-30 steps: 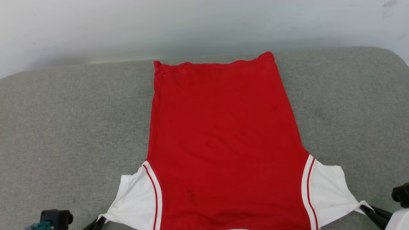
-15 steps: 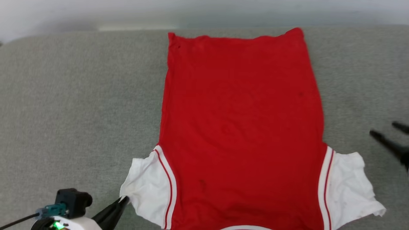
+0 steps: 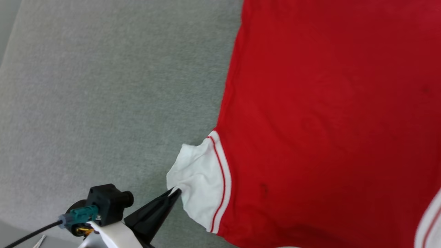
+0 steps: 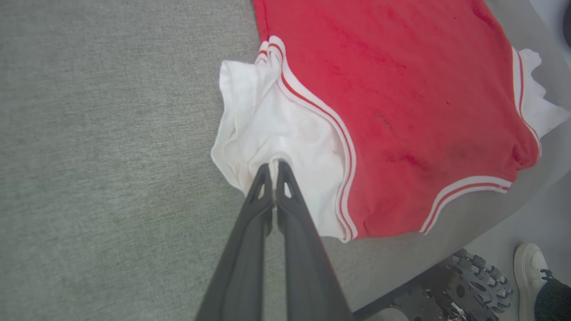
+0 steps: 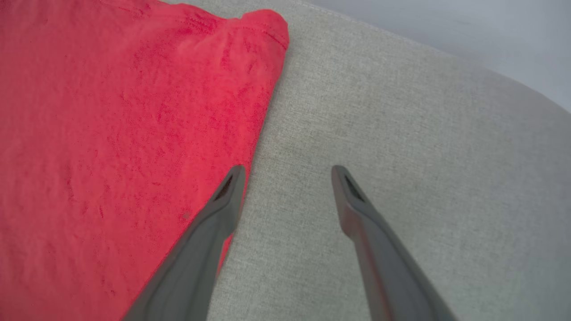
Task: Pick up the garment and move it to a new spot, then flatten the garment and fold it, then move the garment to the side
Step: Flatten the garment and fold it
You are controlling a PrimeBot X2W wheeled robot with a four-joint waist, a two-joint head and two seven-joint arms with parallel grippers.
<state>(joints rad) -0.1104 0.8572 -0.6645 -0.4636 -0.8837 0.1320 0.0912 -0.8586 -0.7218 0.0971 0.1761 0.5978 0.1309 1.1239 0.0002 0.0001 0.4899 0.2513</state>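
right end effector (image 5: 287, 169) released the one garment (image 3: 327, 120); left end effector (image 4: 274, 166) grips.

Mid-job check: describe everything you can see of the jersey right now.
The red jersey, soft knit by its look, lies spread flat on the grey fabric-covered surface, plain side up, no lettering showing. White short sleeves; red-white striped trim at sleeve seams and neckline. The left claw is shut on one sleeve, bunching it. The other sleeve lies rumpled. The right claw hangs open at the red side edge; contact cannot be told.
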